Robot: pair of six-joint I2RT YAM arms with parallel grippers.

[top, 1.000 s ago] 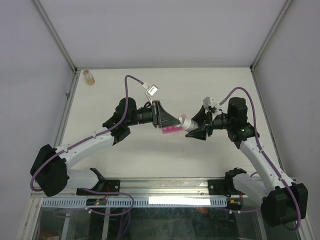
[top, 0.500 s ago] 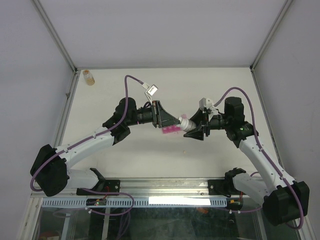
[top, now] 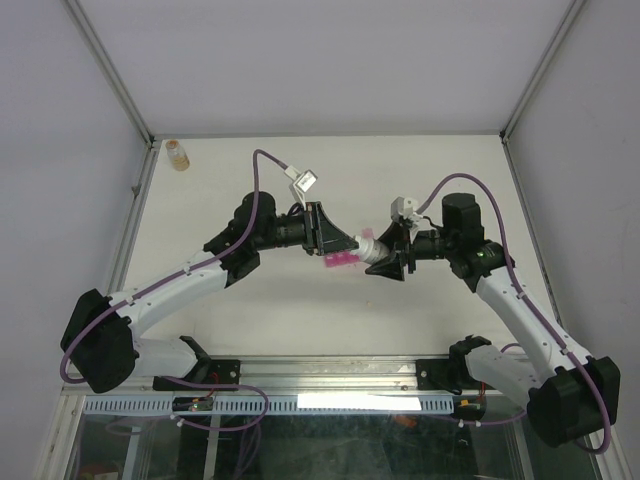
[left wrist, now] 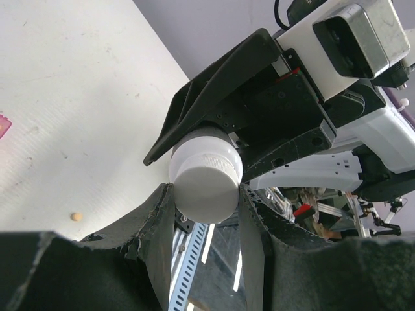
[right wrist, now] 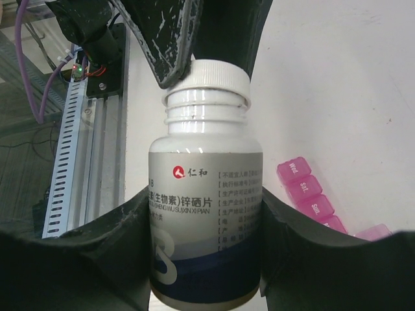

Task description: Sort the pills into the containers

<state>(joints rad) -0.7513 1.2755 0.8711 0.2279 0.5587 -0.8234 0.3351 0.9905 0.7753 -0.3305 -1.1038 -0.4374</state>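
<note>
My right gripper (top: 388,258) is shut on the body of a white pill bottle (right wrist: 206,214) and holds it in the air, cap towards the left arm. My left gripper (left wrist: 204,194) is shut on the bottle's white cap (left wrist: 206,173); its fingers press both sides of it. The bottle (top: 373,247) hangs high above the pink organiser strip (top: 342,260), whose lidded compartments show in the right wrist view (right wrist: 310,193). One tiny tan pill (left wrist: 76,216) lies on the white table. No other pills show.
A small amber bottle (top: 178,154) stands at the far left corner of the table. Frame posts (top: 140,190) run along the left and right edges. A metal rail (right wrist: 71,129) marks the near edge.
The right arm has moved slightly with the bottle, keeping the cap in between the left gripper's fingers. The left arm has barely moved.
</note>
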